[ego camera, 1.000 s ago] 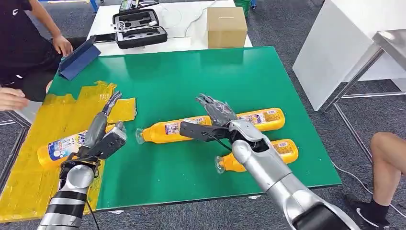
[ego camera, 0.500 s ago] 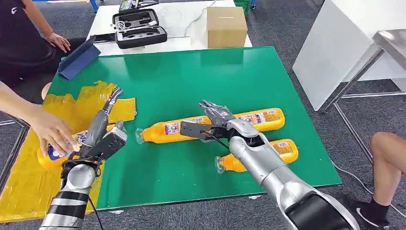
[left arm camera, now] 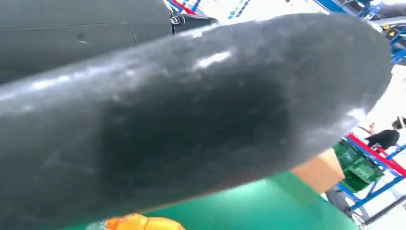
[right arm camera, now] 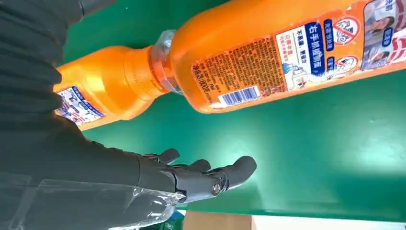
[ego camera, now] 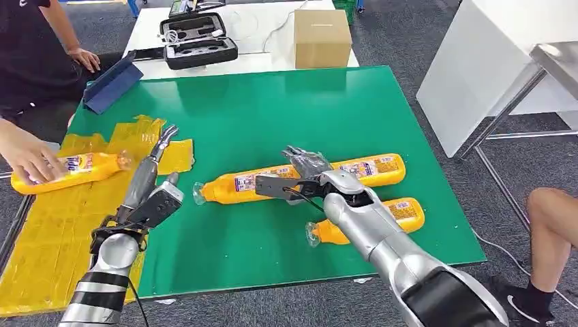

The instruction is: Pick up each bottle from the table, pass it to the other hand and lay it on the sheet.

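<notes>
Right hand [ego camera: 300, 174] spread above middle bottle [ego camera: 245, 184], person's hand [ego camera: 27, 158] holding bottle on sheet [ego camera: 71, 168]

You have four orange bottles with blue-and-white labels, all lying on their sides. Bottle one [ego camera: 71, 170] lies over the yellow sheet [ego camera: 48, 231] at far left, clear cap pointing right, a person's hand on its base end. Middle bottle [ego camera: 242, 184] lies on the green table [ego camera: 272, 109], cap to the left. Far-right bottle [ego camera: 378, 167] lies just to its right, base to the right. Near-right bottle [ego camera: 402, 212] lies closest, cap pointing left. The crinkled sheet covers the table's left edge.
</notes>
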Motion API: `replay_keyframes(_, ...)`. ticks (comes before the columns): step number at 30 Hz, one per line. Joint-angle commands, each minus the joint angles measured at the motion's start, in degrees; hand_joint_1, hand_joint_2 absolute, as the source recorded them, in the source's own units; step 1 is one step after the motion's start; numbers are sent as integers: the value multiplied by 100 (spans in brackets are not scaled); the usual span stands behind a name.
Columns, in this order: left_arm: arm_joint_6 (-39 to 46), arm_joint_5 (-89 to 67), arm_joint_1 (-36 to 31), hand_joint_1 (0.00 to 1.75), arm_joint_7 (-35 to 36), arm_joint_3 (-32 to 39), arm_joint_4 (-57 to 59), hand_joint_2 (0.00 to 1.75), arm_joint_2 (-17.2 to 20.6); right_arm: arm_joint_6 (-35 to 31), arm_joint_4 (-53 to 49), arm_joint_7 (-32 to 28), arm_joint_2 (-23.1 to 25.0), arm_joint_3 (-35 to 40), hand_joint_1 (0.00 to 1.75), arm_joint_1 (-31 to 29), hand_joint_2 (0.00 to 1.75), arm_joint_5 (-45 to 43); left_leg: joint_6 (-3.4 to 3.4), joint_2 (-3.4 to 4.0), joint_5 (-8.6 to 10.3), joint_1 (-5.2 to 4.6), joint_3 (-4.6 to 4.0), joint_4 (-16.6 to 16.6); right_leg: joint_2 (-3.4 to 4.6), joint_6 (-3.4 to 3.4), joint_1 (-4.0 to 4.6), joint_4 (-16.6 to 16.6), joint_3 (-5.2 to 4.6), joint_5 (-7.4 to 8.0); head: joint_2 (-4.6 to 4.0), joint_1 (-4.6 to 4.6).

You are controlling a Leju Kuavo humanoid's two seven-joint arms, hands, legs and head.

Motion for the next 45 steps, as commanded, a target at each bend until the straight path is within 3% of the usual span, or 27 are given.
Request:
replay_keyframes(1,-350,461,-268,0,18,-81,348,0,-54,134,1189,43,228,531,0,-603,175,259,-4,-1,-11,1,21,4,-10,-8,3,4,21,-11,0,-2)
replay_keyframes(7,-523,923,-243,0,-31,-158,-6,0,-35,148,1884,159,336,802,0,-877,175,640,-2,-3,-8,0,13,6,-11,-5,2,6,13,-9,0,-2)
replay_keyframes(8,-519,945,-249,0,-30,-161,-59,175,-10,195,1958,158,357,837,0,-899,175,678,-3,-2,-14,2,22,11,-13,-7,4,9,23,-14,0,0)
replay_keyframes(27,-1078,2055,-408,0,26,63,234,175,50,431,2357,217,550,1266,0,-1075,175,1150,-3,-4,-6,0,18,2,-12,-6,1,4,17,-9,0,0)
replay_keyframes(32,-1048,2107,-259,0,14,71,87,175,70,-64,2301,537,580,1151,0,-1110,175,1252,-4,4,-11,0,21,5,-5,-8,2,7,18,-11,0,0)
replay_keyframes(38,-1042,2117,-244,0,21,85,82,175,67,-156,2275,586,572,1084,0,-1093,175,1259,-3,1,-10,-1,18,5,-7,-7,1,6,17,-10,0,0)
replay_keyframes(42,-1030,2124,-170,0,56,106,-18,175,26,-751,2108,927,621,843,0,-1036,175,1377,-2,3,-6,-1,11,2,-4,-5,0,4,9,-6,0,0)
replay_keyframes(45,-1021,2128,-100,0,97,155,-110,175,14,-898,1880,728,639,565,0,-1004,175,1276,-4,4,-11,1,20,4,-5,-8,3,5,18,-10,0,0)
